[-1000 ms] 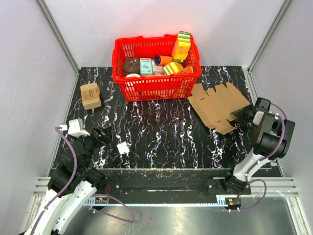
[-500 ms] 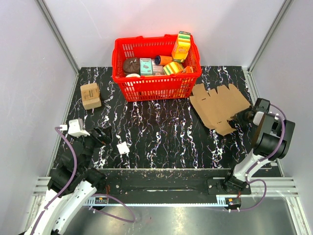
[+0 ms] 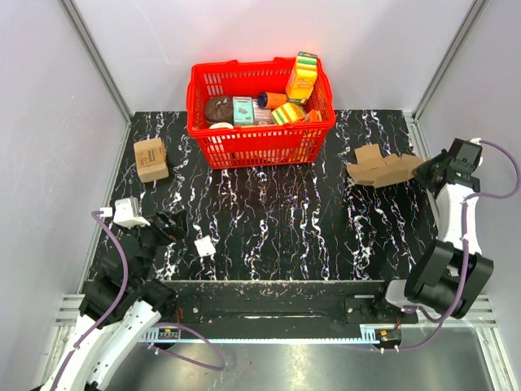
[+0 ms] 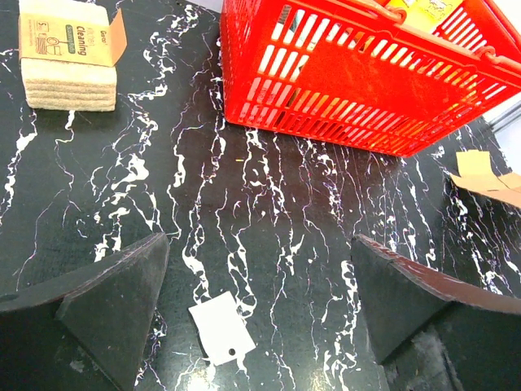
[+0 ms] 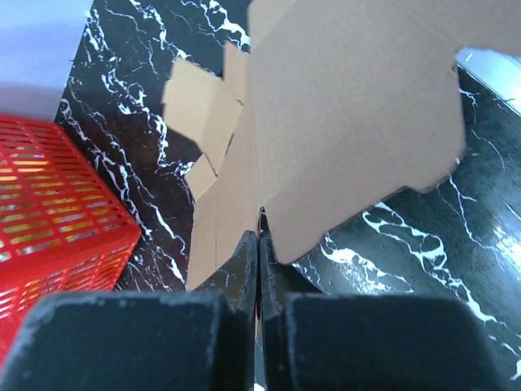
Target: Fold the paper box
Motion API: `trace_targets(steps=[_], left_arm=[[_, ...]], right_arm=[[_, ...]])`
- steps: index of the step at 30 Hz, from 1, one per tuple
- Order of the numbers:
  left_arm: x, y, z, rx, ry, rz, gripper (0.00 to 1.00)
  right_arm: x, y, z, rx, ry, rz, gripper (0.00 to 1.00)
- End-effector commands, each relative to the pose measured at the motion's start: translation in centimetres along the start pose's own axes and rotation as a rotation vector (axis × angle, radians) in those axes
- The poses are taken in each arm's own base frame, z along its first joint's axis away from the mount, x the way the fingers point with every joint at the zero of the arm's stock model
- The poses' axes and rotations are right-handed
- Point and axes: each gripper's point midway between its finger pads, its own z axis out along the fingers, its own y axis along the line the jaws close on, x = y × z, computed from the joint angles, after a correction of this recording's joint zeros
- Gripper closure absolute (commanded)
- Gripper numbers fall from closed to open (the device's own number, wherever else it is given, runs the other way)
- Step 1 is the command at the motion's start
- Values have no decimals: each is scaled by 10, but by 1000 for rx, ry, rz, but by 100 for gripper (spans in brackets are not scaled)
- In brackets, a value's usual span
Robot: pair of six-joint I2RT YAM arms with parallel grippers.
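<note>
The paper box (image 3: 381,167), plain brown cardboard with notched flaps, hangs tilted off the table at the right, past the basket's right end. My right gripper (image 3: 429,169) is shut on its right edge. In the right wrist view the fingers (image 5: 259,236) pinch the sheet (image 5: 350,122) where two panels meet, one panel standing up on the right and the rest dropping away to the left. A corner of the paper box (image 4: 488,175) shows at the right edge of the left wrist view. My left gripper (image 3: 167,224) stays open well above the table at the left (image 4: 259,252), holding nothing.
A red basket (image 3: 260,145) full of printed packages stands at the back centre. A small tan printed box (image 3: 151,158) sits at the far left. A white tag (image 3: 204,246) lies below my left gripper.
My right gripper closed on the cardboard's right edge, then swung back and to the right. The sheet came up from lying flat and moved with it. The left arm stayed still.
</note>
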Motion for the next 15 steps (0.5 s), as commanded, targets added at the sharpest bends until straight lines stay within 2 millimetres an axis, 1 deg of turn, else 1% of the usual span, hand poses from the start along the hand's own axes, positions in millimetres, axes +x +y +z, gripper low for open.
trace_targets(steps=[1,3,4,5,6,7,8,9,11,12,14,15], left_arm=[[-6,-10,1,50,-22,4,1],[-5,-12,2,58,-13,10,1],[-5,-13,2,62,-14,8,1],[-4,-14,2,68,-9,11,1],[-4,-15,3,70,-6,12,1],[-5,-15,3,72,-7,13,1],[-5,-16,2,74,-7,12,1],[-4,-16,3,77,-6,12,1],[-4,-17,2,82,-5,12,1],[-4,-17,2,84,-7,12,1],[-4,-19,2,91,-4,13,1],[-4,-19,2,94,-3,14,1]], right_arm=[[3,1,-34,24,15,-24,100],[2,7,-44,12,19,-38,100],[-1,13,-55,-7,19,-53,100],[-1,17,-60,-14,26,-61,100],[-8,26,-68,-35,16,-75,100],[-1,27,-74,-41,55,-100,100],[1,32,-78,-52,73,-116,100],[3,39,-88,-72,99,-132,100],[6,44,-96,-89,124,-178,100],[11,51,-103,-117,153,-193,100],[15,58,-114,-156,173,-230,99],[20,63,-121,-187,198,-251,99]])
